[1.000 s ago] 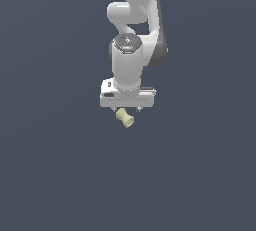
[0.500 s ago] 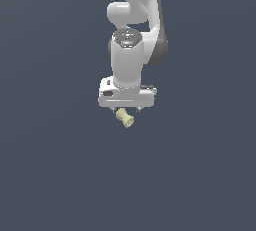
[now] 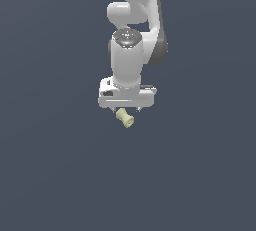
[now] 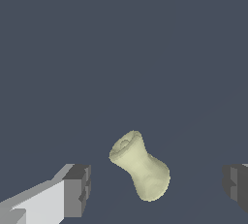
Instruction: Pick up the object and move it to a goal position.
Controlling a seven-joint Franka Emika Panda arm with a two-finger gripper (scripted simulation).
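1. Object (image 4: pixel 140 166): small pale yellow-cream spool, narrow waist, flared ends, hollow at one end, lying tilted.
2. Gripper (image 4: pixel 155 189) jaws spread wide, object between them, untouched.

The spool (image 3: pixel 125 119) is rendered in a pale yellow-cream, uniform and unpatterned, with slightly darker shading at its waist and in the recess of one flared end. The arm (image 3: pixel 131 55) is shown in glossy white, with a dark grey joint band and a dark cap bearing a small red mark. The gripper (image 4: pixel 156 188) body is white; its finger pads (image 4: pixel 77 190) are dark grey. The background (image 3: pixel 50 165) is a flat slate blue-grey.
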